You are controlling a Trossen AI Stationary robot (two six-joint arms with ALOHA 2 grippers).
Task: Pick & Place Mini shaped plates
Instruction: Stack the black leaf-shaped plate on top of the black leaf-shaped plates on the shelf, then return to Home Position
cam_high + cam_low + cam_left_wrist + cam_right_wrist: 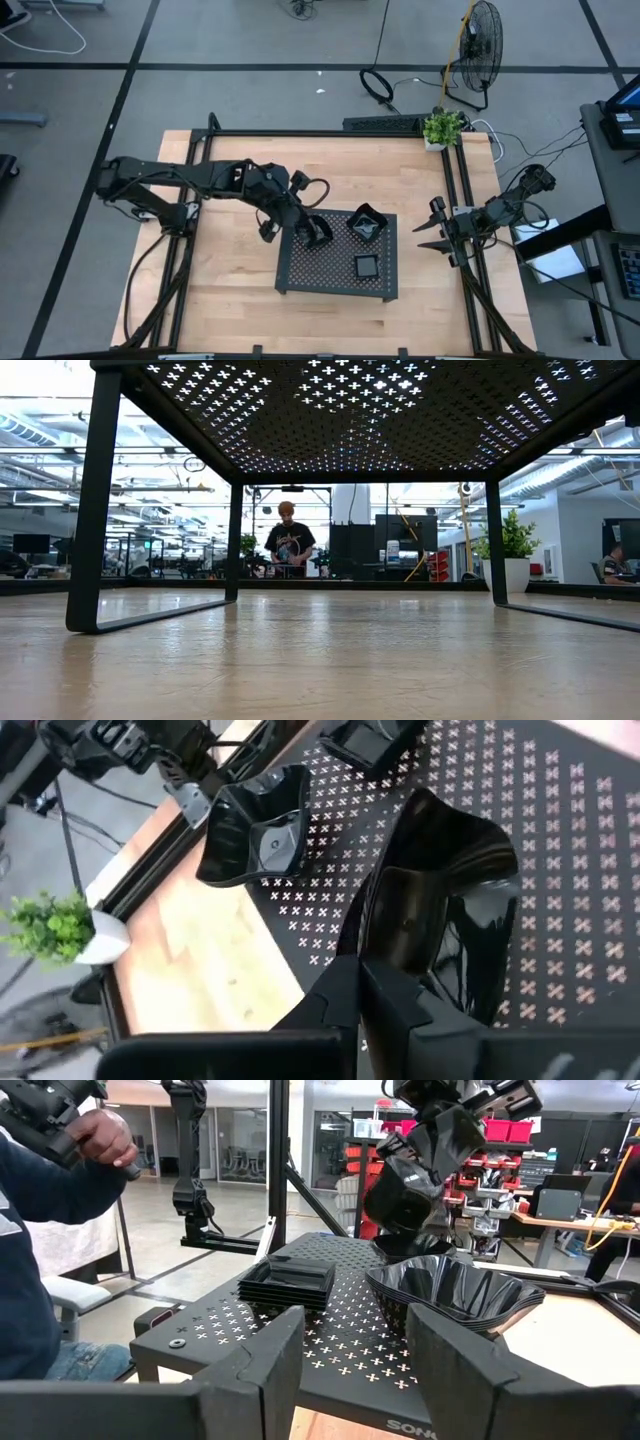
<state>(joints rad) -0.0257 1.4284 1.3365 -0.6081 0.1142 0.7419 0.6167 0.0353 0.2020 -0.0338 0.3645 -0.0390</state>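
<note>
My left gripper [420,982] is clamped on a glossy black mini plate [440,910], holding it over the perforated tray [560,830]. Near the tray's edge I see an angular black dish [255,835], and another dark plate [375,742] just beyond it. Off the tray, a potted plant [55,928] stands at the wooden worktop's [215,955] edge.

Table [240,290] evenly lit from overhead; only soft shadows cast beside the tray [335,272]. In the low view, tray underside [370,410] backlit, bright ceiling light seen through the cross-shaped holes, near tabletop blurred. Glare streaks noted on the glossy black plate [440,910] in the left wrist view. Foreground fingers [455,1360] soft in the right wrist view.
</note>
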